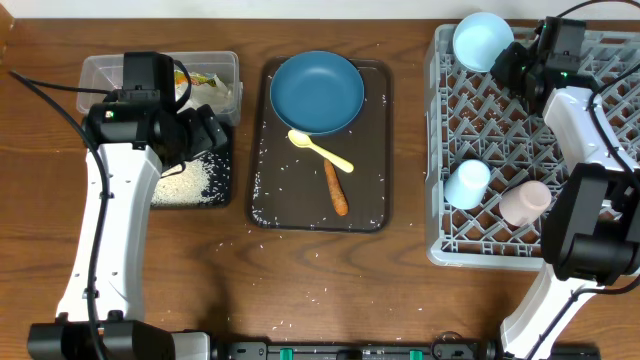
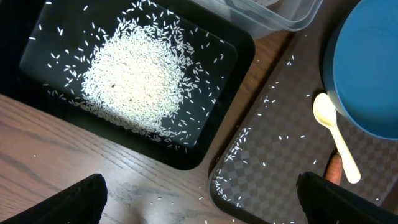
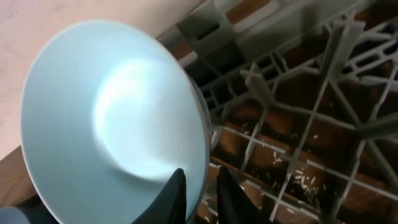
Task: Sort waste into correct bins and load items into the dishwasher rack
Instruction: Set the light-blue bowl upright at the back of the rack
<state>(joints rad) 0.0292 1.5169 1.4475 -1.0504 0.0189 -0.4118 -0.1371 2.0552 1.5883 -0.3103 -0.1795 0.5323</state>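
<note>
My right gripper (image 1: 508, 62) is closing on the rim of the pale blue bowl (image 1: 482, 40), which sits tilted over the far left corner of the grey dishwasher rack (image 1: 440, 150); the right wrist view shows the fingers (image 3: 200, 200) either side of the bowl's rim (image 3: 112, 118). A light blue cup (image 1: 467, 184) and a pink cup (image 1: 526, 202) lie in the rack. My left gripper (image 2: 199, 199) is open and empty above the black tray (image 2: 233, 46) holding a rice pile (image 2: 134, 81). The clear tub (image 1: 225, 70) holds the wrapper and tissue. The dark blue plate (image 1: 316, 92), yellow spoon (image 1: 320, 150) and carrot stick (image 1: 335, 188) lie on the brown tray.
The dark brown serving tray (image 1: 375, 200) sits mid-table with loose rice grains scattered on it and on the wooden table around it. The left arm's body covers part of the black tray and the tub in the overhead view.
</note>
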